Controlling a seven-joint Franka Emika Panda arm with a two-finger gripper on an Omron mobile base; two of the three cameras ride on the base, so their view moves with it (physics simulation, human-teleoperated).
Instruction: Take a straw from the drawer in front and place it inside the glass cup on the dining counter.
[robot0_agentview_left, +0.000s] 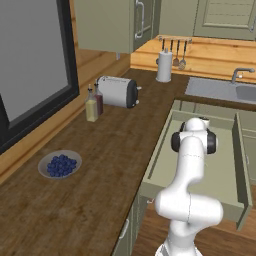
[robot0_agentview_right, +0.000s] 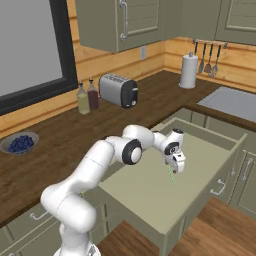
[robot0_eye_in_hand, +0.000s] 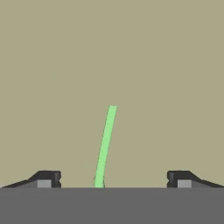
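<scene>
While the pincer (robot0_eye_in_hand: 113, 179) hangs spread wide, the straw (robot0_eye_in_hand: 105, 146) lies between its tips, untouched.

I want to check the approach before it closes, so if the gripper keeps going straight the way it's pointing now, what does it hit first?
Most likely the straw, which lies on the drawer floor between the open fingers of the gripper. The pale floor is right under it; the remaining gap is hard to judge.

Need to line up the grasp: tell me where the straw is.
The straw lies on the pale floor of the open drawer, directly below the open gripper, between its two fingertips in the hand view.
</scene>
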